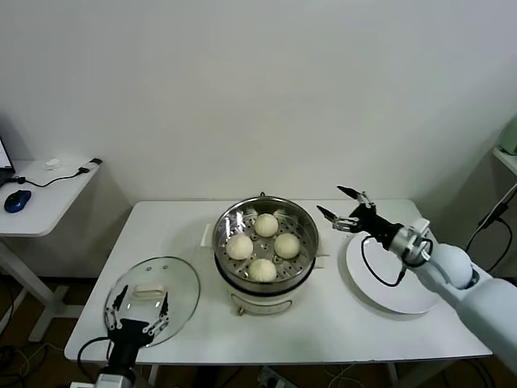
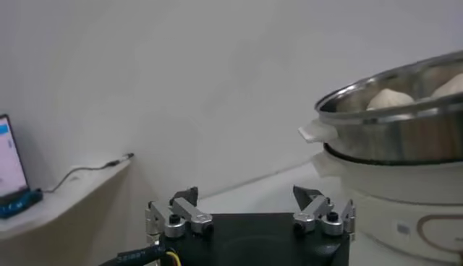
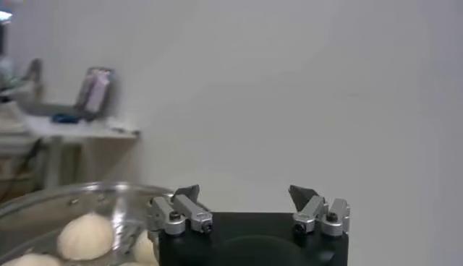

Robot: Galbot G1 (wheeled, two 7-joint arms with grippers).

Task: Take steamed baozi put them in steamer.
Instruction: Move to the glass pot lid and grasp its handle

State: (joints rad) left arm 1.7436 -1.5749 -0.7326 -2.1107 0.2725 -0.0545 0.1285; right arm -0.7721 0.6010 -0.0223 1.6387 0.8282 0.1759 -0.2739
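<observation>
Upright, steamer with 4 steamed baozi inside

White arm, black metal-fingered tool

A white rectangular table stands against a pale wall. At its middle sits the steamer, a shiny steel pot on a white base. To the left, toward the near edge, a round glass lid lies flat on the tabletop. On the right side lies a flat white plate, well apart from the lid. A smaller white side table stands farther left, carrying a blue mouse and a cable.
</observation>
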